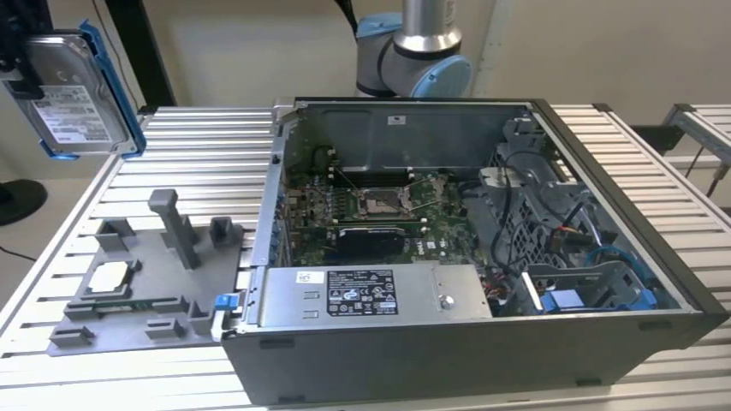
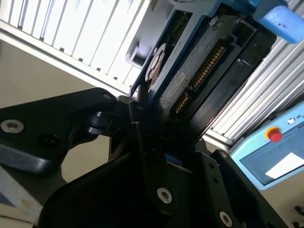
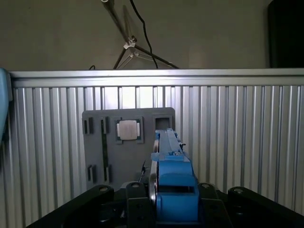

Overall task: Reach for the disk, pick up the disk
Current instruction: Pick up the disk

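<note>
Disk (image 1: 71, 94): clamped in the gripper (image 3: 172, 192), held in the air clear of the slatted table (image 1: 171, 145), standing on edge with the white label face turned to the exterior view. Blue bracket (image 1: 116, 81) along its edges; blue end piece seen edge-on in the first wrist view (image 3: 173, 173)

Gripper state: closed on the disk, opened no wider than the thickness of the drive. Black fingers (image 2: 142, 133) pressed against the flat faces, one on either side, with the drive body (image 2: 190, 71) filling the gap between them. Row of gold contacts visible along the exposed edge in the second wrist view

Below the gripper: grey holder (image 3: 107, 147) with upright posts, lying flat on the table, well apart from the disk and not touched. Small square silver chip (image 3: 127, 129) seated in a recess of the holder; same holder (image 1: 149, 274) and chip (image 1: 111, 276) seen in the exterior view

Well apart from the gripper: open computer case (image 1: 480, 342) resting on the table, side panel off, circuit board (image 1: 377, 205) and cabling exposed. Base of the arm (image 1: 417, 43) standing behind the case

Past the disk in the second wrist view: pale blue panel with a red button (image 2: 275, 135)
</note>
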`<move>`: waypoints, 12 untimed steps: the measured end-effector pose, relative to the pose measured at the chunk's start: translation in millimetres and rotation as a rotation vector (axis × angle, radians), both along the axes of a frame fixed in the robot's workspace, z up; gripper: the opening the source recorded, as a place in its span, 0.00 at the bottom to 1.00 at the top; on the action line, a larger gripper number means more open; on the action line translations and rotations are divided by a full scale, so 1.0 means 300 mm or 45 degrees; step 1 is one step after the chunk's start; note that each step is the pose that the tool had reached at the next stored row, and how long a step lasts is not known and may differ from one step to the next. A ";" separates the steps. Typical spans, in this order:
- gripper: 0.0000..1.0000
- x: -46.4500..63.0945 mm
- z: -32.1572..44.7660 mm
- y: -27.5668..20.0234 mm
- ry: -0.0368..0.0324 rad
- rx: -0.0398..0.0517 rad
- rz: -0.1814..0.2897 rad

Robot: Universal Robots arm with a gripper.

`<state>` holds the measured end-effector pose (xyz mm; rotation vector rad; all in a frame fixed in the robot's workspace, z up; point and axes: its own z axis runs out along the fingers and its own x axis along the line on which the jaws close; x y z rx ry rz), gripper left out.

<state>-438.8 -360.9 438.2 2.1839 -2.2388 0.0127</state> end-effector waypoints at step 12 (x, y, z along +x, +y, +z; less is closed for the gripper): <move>0.00 0.000 0.079 0.000 -0.0001 0.000 0.000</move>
